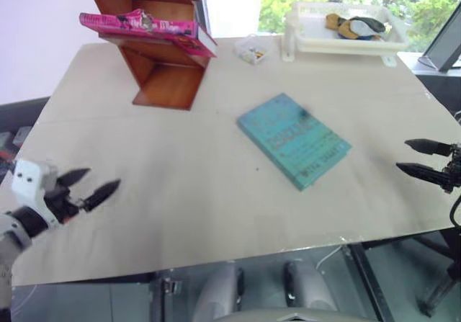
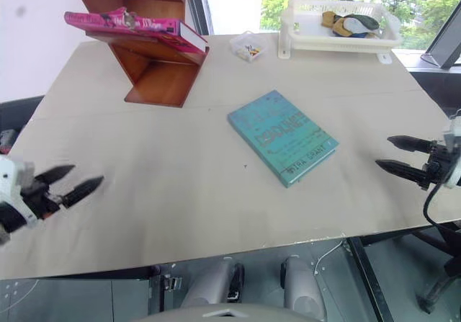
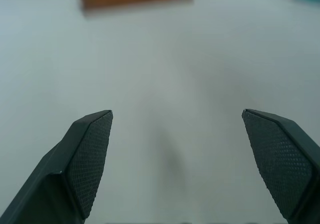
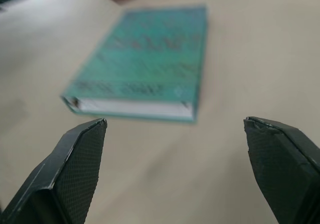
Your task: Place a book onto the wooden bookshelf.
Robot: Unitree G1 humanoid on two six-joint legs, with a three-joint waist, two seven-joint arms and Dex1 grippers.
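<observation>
Two books, one wooden bookshelf (image 1: 162, 55), one white tray (image 1: 338, 39).
Pink book (image 1: 148, 28) lies on the bookshelf; teal book (image 1: 294, 140) on the surface (image 1: 180, 185); left gripper (image 1: 95, 184) and right gripper (image 1: 418, 158) spread wide, empty.

Bright daylight comes from the window (image 1: 338, 1) behind; the surface (image 1: 180, 163) is evenly lit, and both wrist views are blurred.

Magenta-pink book (image 1: 148, 27); reddish-brown bookshelf (image 1: 160, 55); teal book (image 1: 294, 139); white tray (image 1: 338, 42).
</observation>
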